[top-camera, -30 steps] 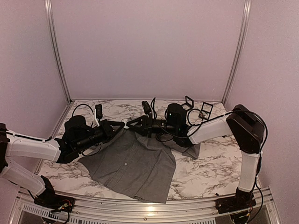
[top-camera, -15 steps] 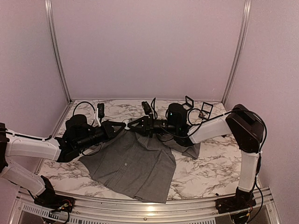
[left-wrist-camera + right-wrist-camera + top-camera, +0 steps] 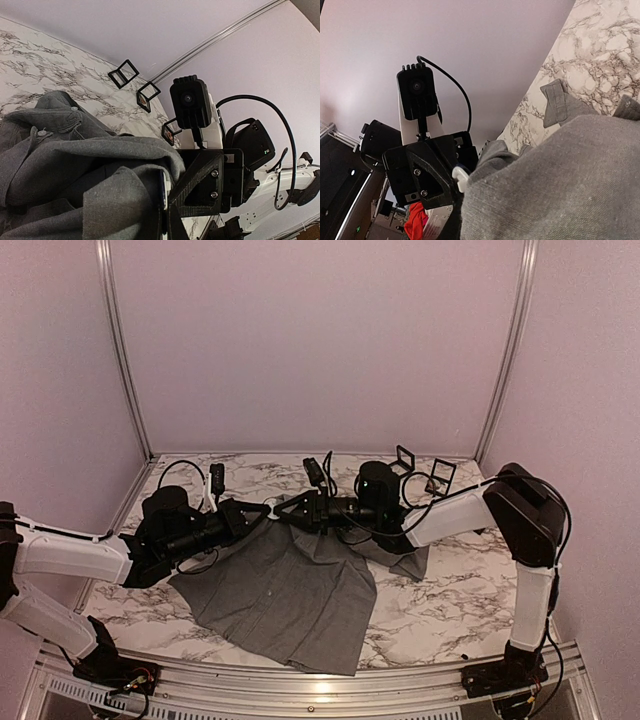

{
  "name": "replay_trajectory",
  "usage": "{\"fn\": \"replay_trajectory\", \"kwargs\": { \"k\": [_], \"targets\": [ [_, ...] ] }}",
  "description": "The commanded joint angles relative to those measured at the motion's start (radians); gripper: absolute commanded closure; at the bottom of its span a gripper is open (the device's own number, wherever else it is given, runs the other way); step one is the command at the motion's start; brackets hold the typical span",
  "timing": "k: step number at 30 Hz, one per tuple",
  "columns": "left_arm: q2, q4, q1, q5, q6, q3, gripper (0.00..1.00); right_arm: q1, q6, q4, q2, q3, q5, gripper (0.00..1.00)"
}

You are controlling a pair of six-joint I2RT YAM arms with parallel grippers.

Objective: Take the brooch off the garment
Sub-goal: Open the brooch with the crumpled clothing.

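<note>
The grey garment (image 3: 285, 585) lies on the marble table, its collar end lifted where both grippers meet. The brooch (image 3: 164, 187), a small blue and white piece, sits on that lifted fold. It shows as a white tab in the right wrist view (image 3: 460, 178). My left gripper (image 3: 262, 512) is shut on the brooch and the fold around it. My right gripper (image 3: 284, 513) is shut on the garment right beside it, tip to tip with the left. Cloth hides little of either pair of jaws.
Three small black wire stands (image 3: 404, 459) are at the back right of the table (image 3: 470, 590), also seen in the left wrist view (image 3: 123, 73). The walls are close on three sides. A metal rail (image 3: 300, 690) runs along the near edge.
Both grippers have barely moved with the lifted fold. The garment's left edge has slid a little right on the table.
</note>
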Motion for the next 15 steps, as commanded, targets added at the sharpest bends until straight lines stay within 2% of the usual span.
{"fn": "replay_trajectory", "kwargs": {
  "k": [1,15],
  "targets": [
    [0.002,0.047,-0.019,0.035,-0.016,0.022,1.0,0.001,-0.04,-0.043,-0.018,0.002,0.01,0.83],
    [-0.007,-0.041,-0.01,-0.01,-0.034,0.02,1.0,0.001,-0.094,-0.084,-0.062,-0.02,0.038,0.75]
  ]
}}
